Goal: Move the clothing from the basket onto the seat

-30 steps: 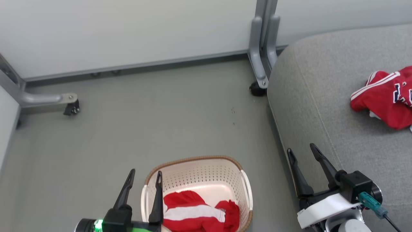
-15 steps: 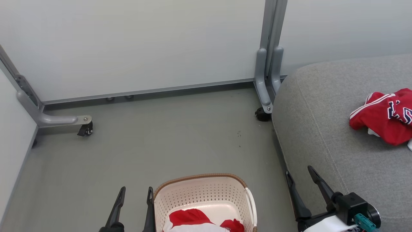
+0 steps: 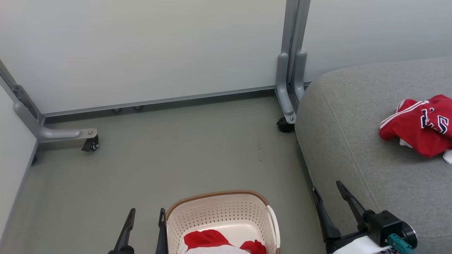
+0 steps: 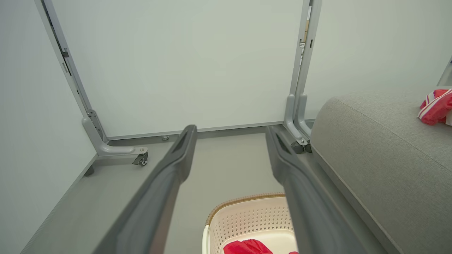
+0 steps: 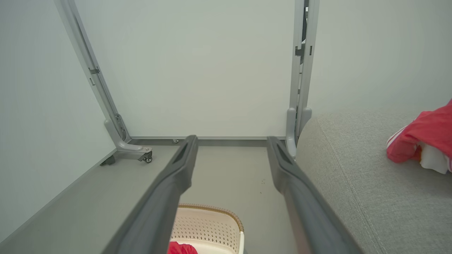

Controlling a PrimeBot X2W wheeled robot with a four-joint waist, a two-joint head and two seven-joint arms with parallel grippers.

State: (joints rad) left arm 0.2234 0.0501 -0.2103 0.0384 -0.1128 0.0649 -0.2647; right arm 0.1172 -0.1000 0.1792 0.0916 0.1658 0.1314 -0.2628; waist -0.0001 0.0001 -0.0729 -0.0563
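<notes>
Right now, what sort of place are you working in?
Probably a staged test area rather than a home: pale partition panels on grey wheeled feet wall off a grey floor, with a grey upholstered seat and a laundry basket holding red clothing.

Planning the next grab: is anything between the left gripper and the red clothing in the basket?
Only the wall of the basket. The left gripper, fingers open, sits just left of it, and the red clothing lies uncovered inside. From above, nothing visible blocks it.
</notes>
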